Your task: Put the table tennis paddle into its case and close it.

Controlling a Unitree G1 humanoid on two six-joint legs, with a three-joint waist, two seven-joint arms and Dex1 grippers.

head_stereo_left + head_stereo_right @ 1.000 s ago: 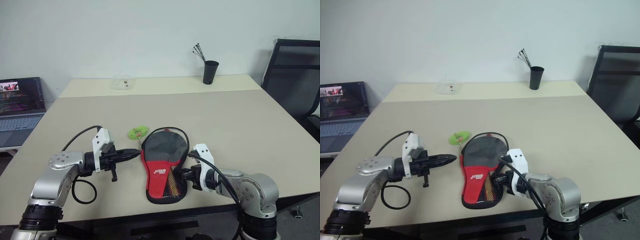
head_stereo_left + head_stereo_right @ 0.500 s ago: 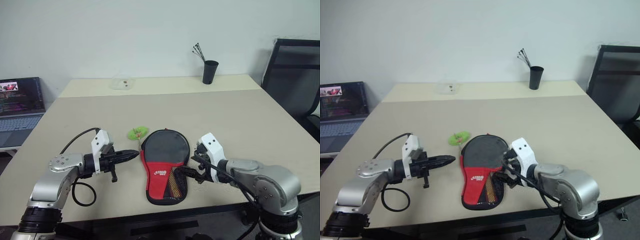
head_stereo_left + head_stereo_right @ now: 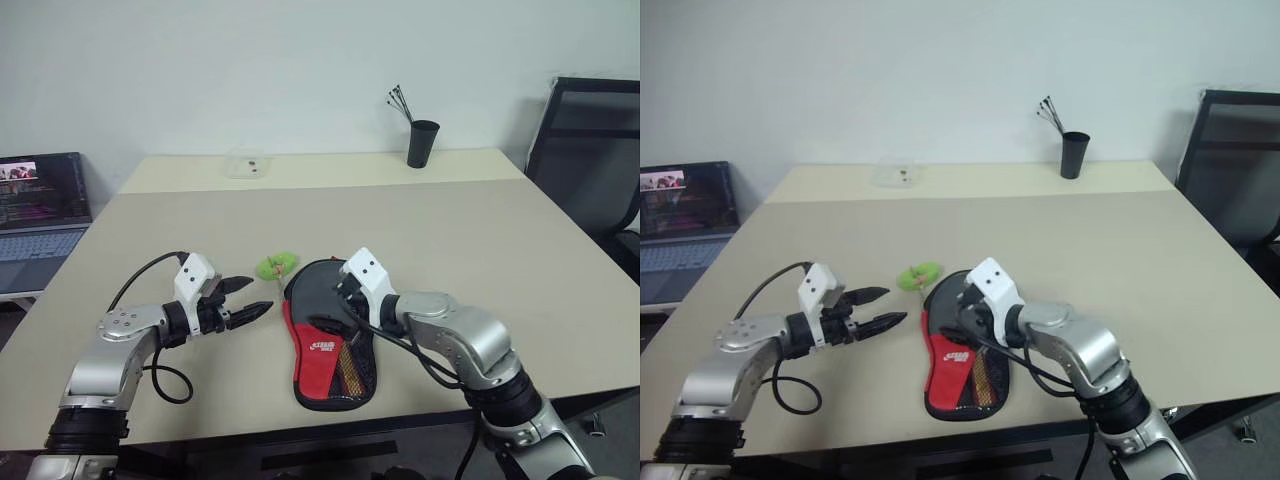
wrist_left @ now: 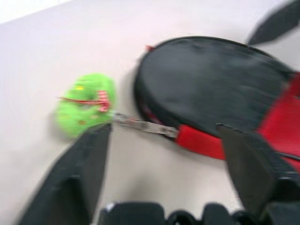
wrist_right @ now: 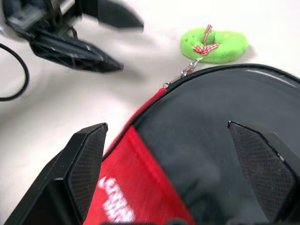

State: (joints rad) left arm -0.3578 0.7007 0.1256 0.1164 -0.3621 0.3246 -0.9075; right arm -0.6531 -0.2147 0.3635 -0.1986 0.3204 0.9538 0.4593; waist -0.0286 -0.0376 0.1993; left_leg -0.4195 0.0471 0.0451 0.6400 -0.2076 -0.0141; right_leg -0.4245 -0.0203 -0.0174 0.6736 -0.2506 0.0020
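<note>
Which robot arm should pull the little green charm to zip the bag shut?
Probably the left. The left gripper is open and points at the green charm, which lies beside the case on that side. The right gripper, also open, hovers over the case's round black part.

The left two-fingered black gripper point(image 3: 243, 298) is pointing right with fingers spread, while the right two-fingered black gripper point(image 3: 330, 307) is reaching leftward, its fingers spread too.
</note>
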